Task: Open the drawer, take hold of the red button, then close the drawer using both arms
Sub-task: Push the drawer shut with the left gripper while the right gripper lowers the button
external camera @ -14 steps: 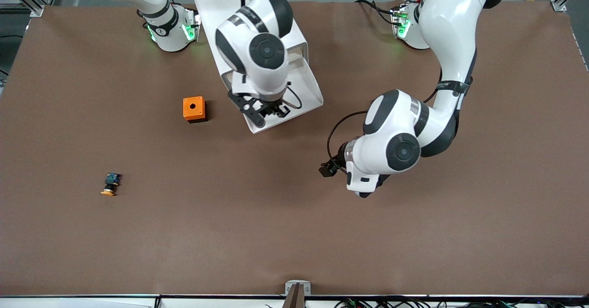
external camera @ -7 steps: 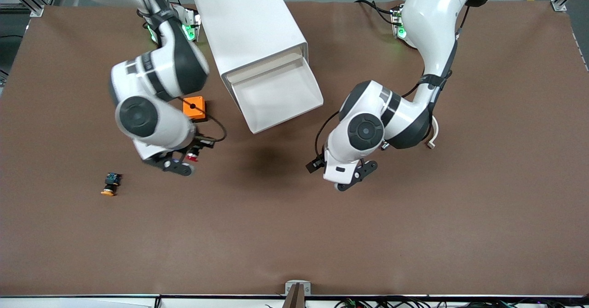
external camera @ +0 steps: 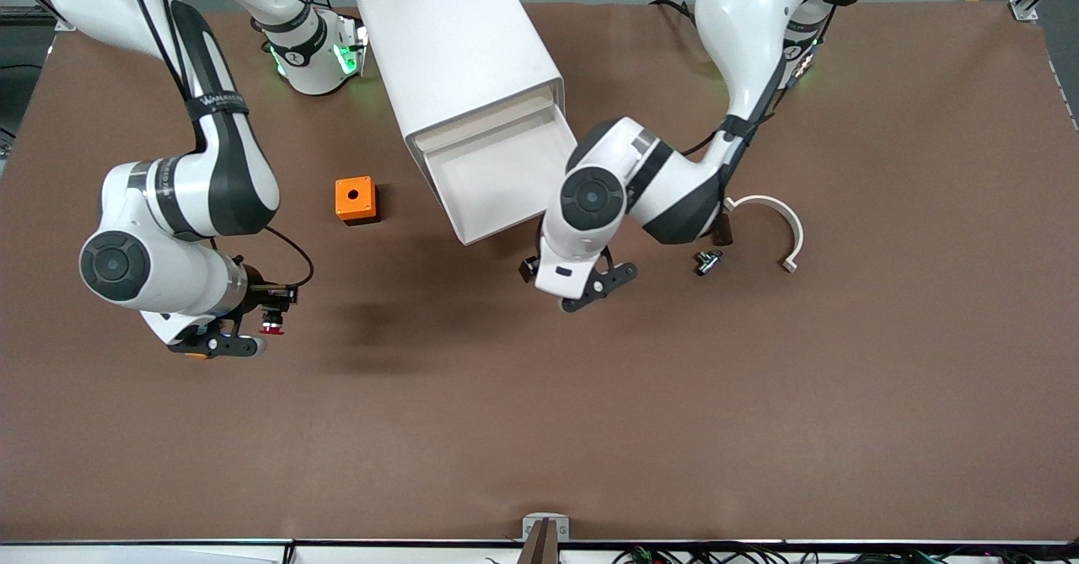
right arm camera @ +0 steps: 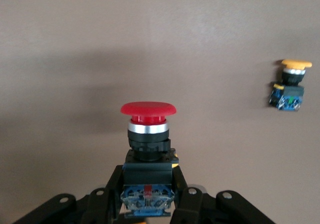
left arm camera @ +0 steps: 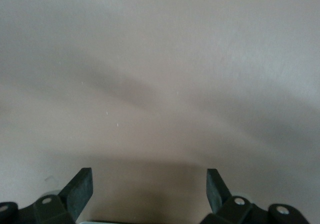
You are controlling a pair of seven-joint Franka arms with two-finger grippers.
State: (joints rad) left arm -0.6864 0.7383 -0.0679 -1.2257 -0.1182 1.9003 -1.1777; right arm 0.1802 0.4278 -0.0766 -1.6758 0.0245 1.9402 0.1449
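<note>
The right gripper (external camera: 271, 321) hung over the brown table (external camera: 539, 429) toward the right arm's end, its 2 fingers clamped on the blue rear block of the red-capped button (right arm camera: 148, 115), so the button was up in the air and out of the drawer. In the right wrist view the red cap pointed away from the gripper, with the black body and a silver ring just beneath it. The yellow-capped button (right arm camera: 290, 84) lay on the table near the held one; in the front view only a sliver of it showed at the edge of the right gripper's body. The left gripper (external camera: 590, 282) hovered over bare table just beside the drawer's near corner, its 2 fingers (left arm camera: 80, 186) spread wide and holding nothing. The drawer (external camera: 497, 178) stood pulled out from the white cabinet (external camera: 455, 50), and its tray showed nothing inside. The orange cube (external camera: 356, 200) with a hole in its top sat on the table beside the drawer, toward the right arm's end. Toward the left arm's end lay a white curved piece (external camera: 793, 219) and, near it, a small dark metal part (external camera: 708, 260), both resting apart from the drawer.
</note>
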